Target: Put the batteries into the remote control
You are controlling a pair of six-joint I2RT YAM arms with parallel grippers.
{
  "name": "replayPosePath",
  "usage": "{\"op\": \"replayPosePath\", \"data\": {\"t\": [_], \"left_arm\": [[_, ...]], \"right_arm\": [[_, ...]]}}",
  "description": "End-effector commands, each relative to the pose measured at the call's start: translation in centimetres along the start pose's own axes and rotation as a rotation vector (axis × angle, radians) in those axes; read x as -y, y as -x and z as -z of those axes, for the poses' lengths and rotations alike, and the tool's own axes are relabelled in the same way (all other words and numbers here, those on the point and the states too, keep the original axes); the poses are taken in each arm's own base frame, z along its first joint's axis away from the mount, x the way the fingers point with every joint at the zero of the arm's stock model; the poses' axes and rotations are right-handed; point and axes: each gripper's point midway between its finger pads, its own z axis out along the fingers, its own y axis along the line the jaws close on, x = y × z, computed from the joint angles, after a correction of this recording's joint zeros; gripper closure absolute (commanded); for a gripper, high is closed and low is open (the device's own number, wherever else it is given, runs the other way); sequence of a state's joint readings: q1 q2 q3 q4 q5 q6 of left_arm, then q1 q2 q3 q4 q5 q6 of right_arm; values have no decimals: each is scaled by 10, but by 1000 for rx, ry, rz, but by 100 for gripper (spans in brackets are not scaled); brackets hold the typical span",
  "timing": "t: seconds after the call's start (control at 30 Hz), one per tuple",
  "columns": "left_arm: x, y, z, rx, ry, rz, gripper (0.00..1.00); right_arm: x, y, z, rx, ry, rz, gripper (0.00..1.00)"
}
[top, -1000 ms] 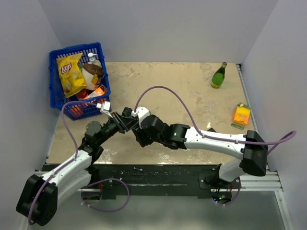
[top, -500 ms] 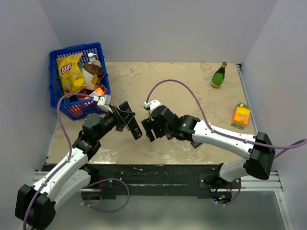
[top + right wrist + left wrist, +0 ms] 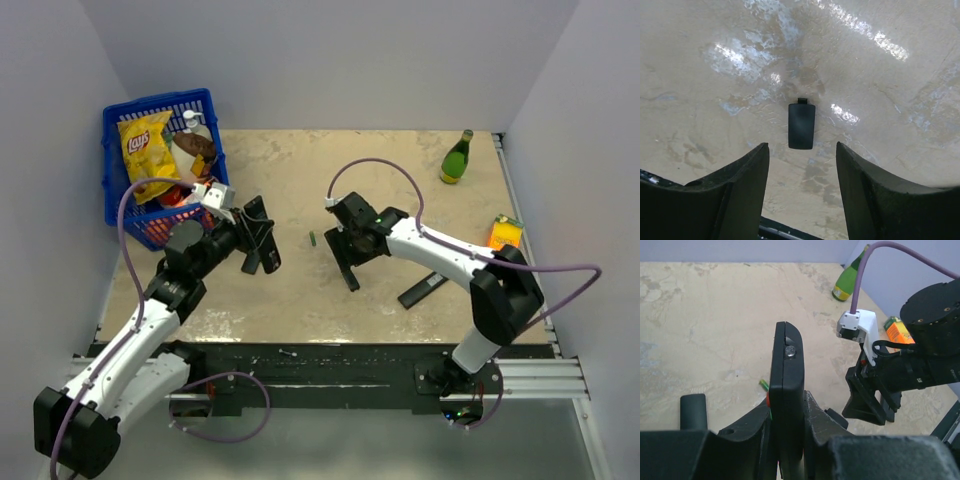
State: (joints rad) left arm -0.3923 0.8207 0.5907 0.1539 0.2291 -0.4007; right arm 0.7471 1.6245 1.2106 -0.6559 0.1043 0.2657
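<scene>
Remote control point(image 3: 787, 365) sits clamped in left tool point(image 3: 788, 412), while right tool point(image 3: 801, 156) gapes open above back cover point(image 3: 801, 126).

I count two robot arms and two black remotes: the remote control point(image 3: 787, 370) at nine o'clock, a second remote point(image 3: 423, 289) at four. Two back covers point(image 3: 801, 125), one loose battery point(image 3: 312, 238), one green bottle point(image 3: 457, 158), one orange carton point(image 3: 505, 240), one blue basket point(image 3: 115, 130), one chip bag point(image 3: 148, 155).
</scene>
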Motion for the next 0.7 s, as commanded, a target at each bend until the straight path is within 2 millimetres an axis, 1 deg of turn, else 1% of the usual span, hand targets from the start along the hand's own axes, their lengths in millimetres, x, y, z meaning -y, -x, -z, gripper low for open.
{"op": "replayPosePath", "data": {"t": [0.0, 0.1, 0.13, 0.23, 0.5, 0.67], "left_arm": [[1, 5, 2, 7, -35, -78, 100], [-4, 5, 5, 5, -9, -102, 100], [-5, 6, 6, 10, 3, -105, 100], [-6, 9, 7, 17, 9, -112, 100], [-3, 10, 8, 20, -1, -114, 100], [-3, 10, 8, 19, -3, -114, 100]], "right_arm": [[1, 7, -8, -41, 16, 36, 44], [-1, 6, -18, -77, 24, 45, 45], [-2, 4, -25, -99, 25, 49, 45], [-2, 2, -35, -131, 18, 51, 46], [0, -12, -52, -198, -6, 48, 46], [1, -21, -61, -228, -6, 52, 50]]}}
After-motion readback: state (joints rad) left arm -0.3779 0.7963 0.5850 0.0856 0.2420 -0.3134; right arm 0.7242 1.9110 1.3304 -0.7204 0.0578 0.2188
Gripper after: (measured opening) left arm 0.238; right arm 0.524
